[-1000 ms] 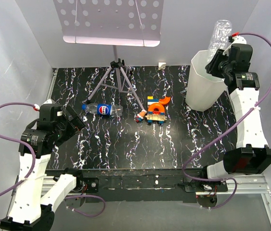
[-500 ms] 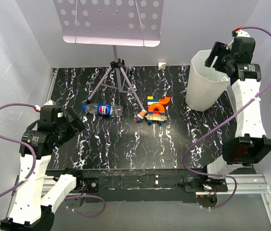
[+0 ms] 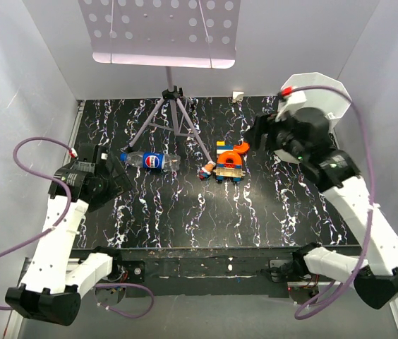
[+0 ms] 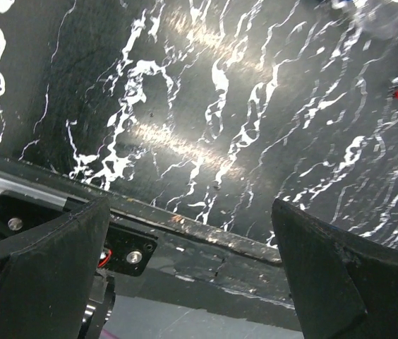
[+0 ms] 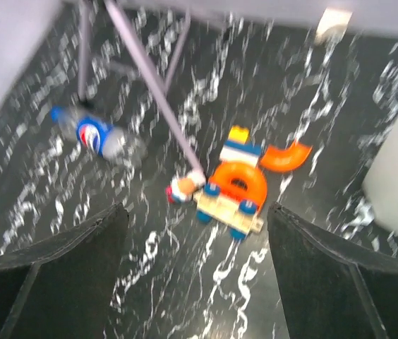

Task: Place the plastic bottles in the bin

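A clear plastic bottle with a blue Pepsi label (image 3: 149,161) lies on its side on the black marbled table, left of centre; it appears blurred in the right wrist view (image 5: 93,135). The white bin (image 3: 322,88) stands at the back right, partly behind my right arm, and its wall (image 5: 396,180) fills the right edge of the right wrist view. My right gripper (image 3: 261,134) hangs open and empty above the table, left of the bin, its fingers (image 5: 58,275) wide apart. My left gripper (image 3: 113,180) is open and empty just left of the bottle, near the table's front-left (image 4: 192,275).
A cluster of orange, blue and yellow toy blocks (image 3: 228,161) sits mid-table (image 5: 238,185). A tripod (image 3: 174,106) with a perforated plate stands at the back centre, one leg reaching down to the blocks. The table's front edge (image 4: 206,236) lies under my left gripper.
A second ago my right gripper held a clear bottle above the bin. It opened, the bottle is gone from view, and the arm has swung left and down over the table. The left arm shifted slightly.
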Available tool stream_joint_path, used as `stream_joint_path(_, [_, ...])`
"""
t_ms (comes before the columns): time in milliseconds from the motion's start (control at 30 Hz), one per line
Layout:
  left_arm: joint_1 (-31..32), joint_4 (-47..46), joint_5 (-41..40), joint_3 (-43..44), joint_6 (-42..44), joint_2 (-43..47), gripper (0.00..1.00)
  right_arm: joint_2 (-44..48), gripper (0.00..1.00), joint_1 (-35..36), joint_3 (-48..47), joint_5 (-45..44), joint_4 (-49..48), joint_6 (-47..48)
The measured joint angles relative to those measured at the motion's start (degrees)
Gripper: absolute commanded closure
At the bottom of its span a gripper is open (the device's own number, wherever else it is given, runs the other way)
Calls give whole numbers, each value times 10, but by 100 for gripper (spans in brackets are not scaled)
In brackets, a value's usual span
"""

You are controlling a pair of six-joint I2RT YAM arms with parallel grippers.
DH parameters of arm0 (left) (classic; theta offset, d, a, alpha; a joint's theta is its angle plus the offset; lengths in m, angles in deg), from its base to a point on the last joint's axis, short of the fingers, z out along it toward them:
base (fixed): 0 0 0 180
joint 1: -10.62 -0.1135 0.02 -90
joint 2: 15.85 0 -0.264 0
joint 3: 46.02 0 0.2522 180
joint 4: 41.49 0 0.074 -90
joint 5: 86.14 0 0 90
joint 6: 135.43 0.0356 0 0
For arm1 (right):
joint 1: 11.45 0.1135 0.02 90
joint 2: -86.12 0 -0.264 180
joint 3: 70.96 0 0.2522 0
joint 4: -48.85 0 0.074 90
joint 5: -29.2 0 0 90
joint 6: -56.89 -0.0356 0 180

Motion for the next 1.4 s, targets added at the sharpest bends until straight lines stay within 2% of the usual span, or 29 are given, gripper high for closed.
stream_joint_path(67, [0,-1,-2,-16,2,-9,1,-11,14,29,38,-6,-2,-9])
stream_joint_path(167, [0,0,-1,-31,3,-6,1,-76,13,88,73,-12,8,-17])
stream_joint_path(300, [0,-1,-4,-31,-2,10,1,-179,15,139,73,55,1,-57])
stream_joint_path(400, [0,15,-35,-5,-6,12,1,-238,14,166,70,73,-22,-83])
stream_joint_path(500, [0,19,-73,48,-7,3,1,-302,12,202,23,58,-16,-70])
stream_joint_path(600, [0,12,-96,83,-9,4,1,-379,12,238,-63,24,-22,-26])
stream_joint_path(700, [0,11,-99,83,-22,12,1,-421,12,260,-104,6,-41,47])
stream_joint_path(1100, [0,16,-79,49,-57,39,1,-614,11,258,-295,-59,-18,307])
stream_joint_path(1233, [0,16,-79,49,-57,37,1,-668,11,258,-357,-60,-1,359])
stream_joint_path(1400, [0,16,-80,49,-57,35,1,-702,11,253,-407,-36,21,379])
